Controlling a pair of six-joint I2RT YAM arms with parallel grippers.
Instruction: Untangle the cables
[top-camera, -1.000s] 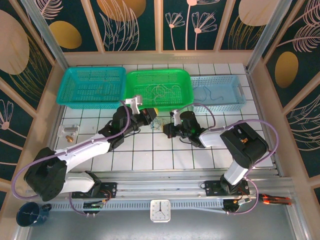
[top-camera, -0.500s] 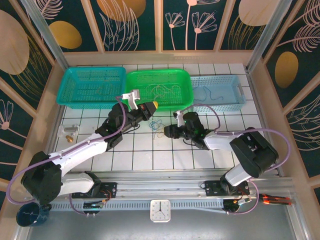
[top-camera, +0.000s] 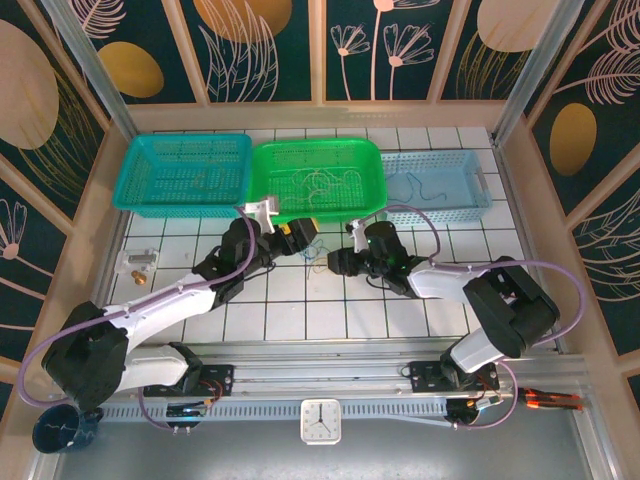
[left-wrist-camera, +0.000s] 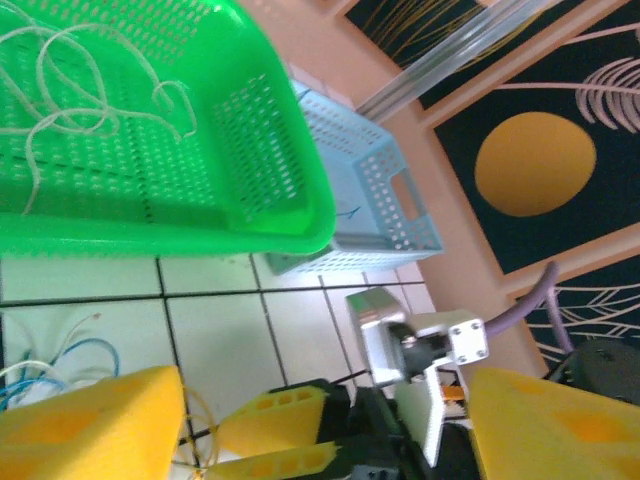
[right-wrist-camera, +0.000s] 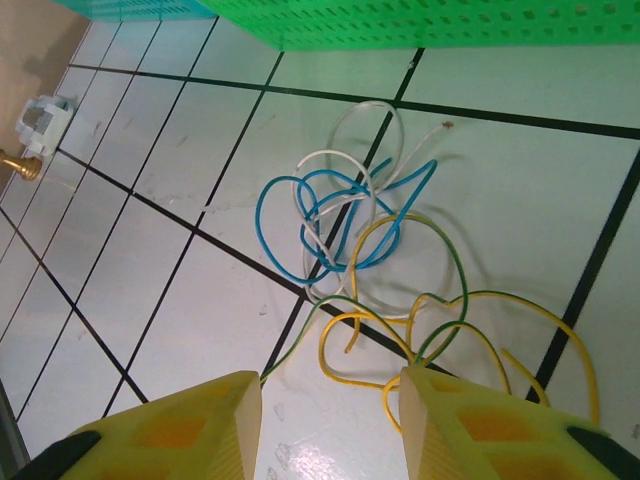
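Observation:
The cables (right-wrist-camera: 360, 250) lie in a loose tangle of blue, white and yellow-green wires on the white tiles (top-camera: 316, 244). My right gripper (right-wrist-camera: 330, 405) stands just short of them, open, nothing between its fingers; a yellow-green loop runs beside its right fingertip (right-wrist-camera: 440, 395). In the top view the right gripper (top-camera: 335, 262) is right of the tangle and the left gripper (top-camera: 296, 232) is left of it. The left gripper (left-wrist-camera: 320, 430) is wide open and empty, with the tangle (left-wrist-camera: 45, 365) beside its left finger (left-wrist-camera: 90, 420). More white cables (left-wrist-camera: 70, 80) lie in the green basket (left-wrist-camera: 260, 150).
Three baskets line the back of the table: teal (top-camera: 130, 175), green (top-camera: 376, 172) and pale blue (top-camera: 478, 190), the last holding a blue wire (top-camera: 425, 190). Small brass and white parts (top-camera: 140, 263) sit at the left. The two grippers are close together.
The left gripper has opened. The tangle still lies loose on the table. The right gripper has opened too.

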